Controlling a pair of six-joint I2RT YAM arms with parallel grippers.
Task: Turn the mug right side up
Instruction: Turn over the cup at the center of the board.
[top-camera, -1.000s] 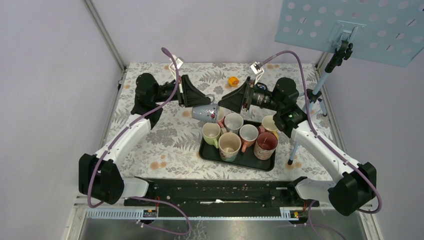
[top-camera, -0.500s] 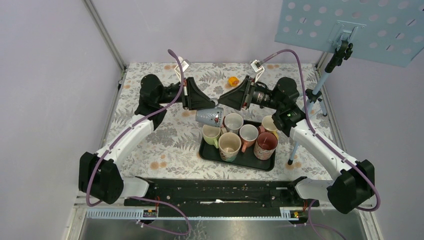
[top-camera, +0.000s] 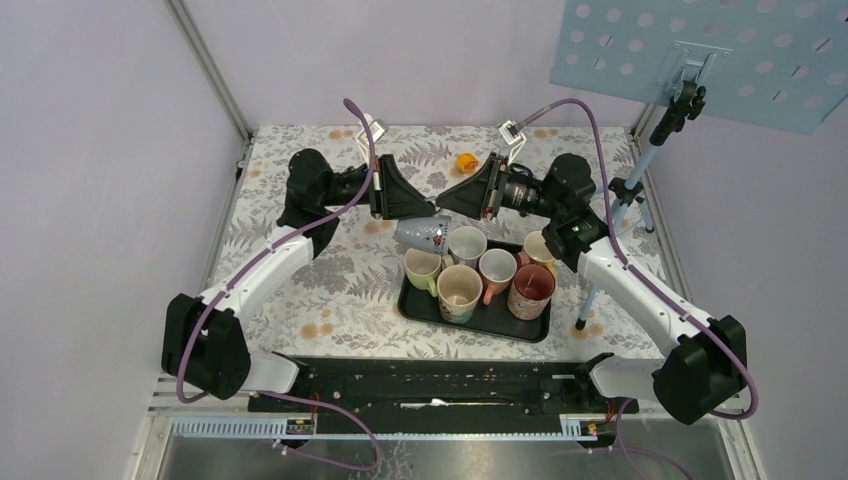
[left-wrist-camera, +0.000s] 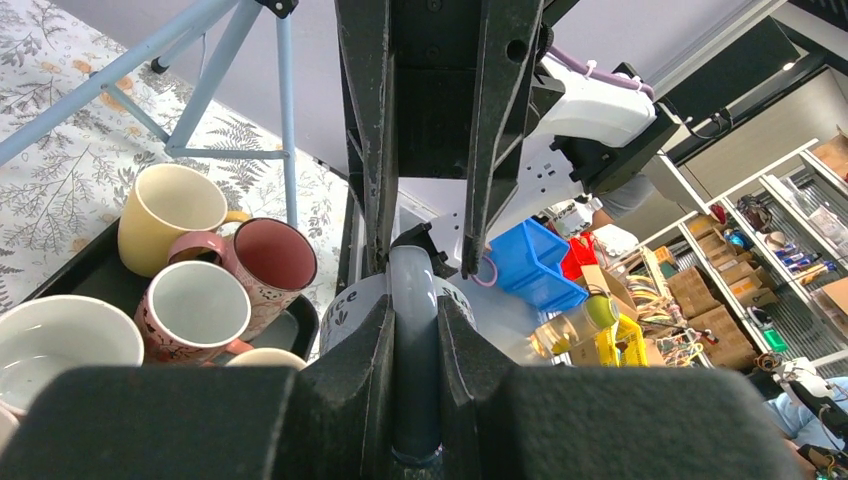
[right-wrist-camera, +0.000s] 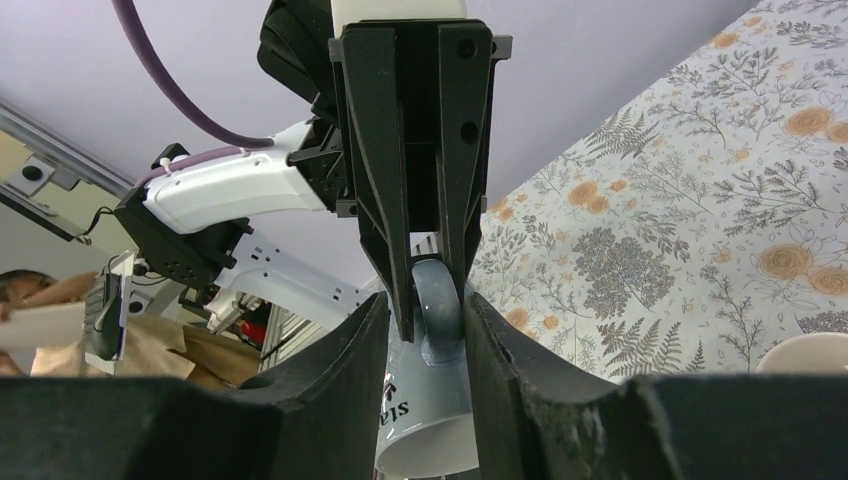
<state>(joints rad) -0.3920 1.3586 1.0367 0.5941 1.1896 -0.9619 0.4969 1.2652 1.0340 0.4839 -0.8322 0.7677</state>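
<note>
Within the last second the right gripper (right-wrist-camera: 428, 345) has narrowed its jaws around the handle (left-wrist-camera: 414, 300) of the grey-blue printed ceramic mug (top-camera: 423, 232); whether they pinch yet I cannot tell. The left gripper (left-wrist-camera: 415, 340) is clamped on that handle, and the mug hangs tilted at frame centre: seemingly a handover, with the mug not upright yet. Count: one held mug, six upright mugs (top-camera: 459, 290), one black rectangular tray (top-camera: 492, 320), one small orange object (top-camera: 466, 161)

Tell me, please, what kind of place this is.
Probably a robotics lab work cell: two robot arms bolted to a walled table, a tray of mugs as practice props, and cluttered storage shelves beyond.
</note>
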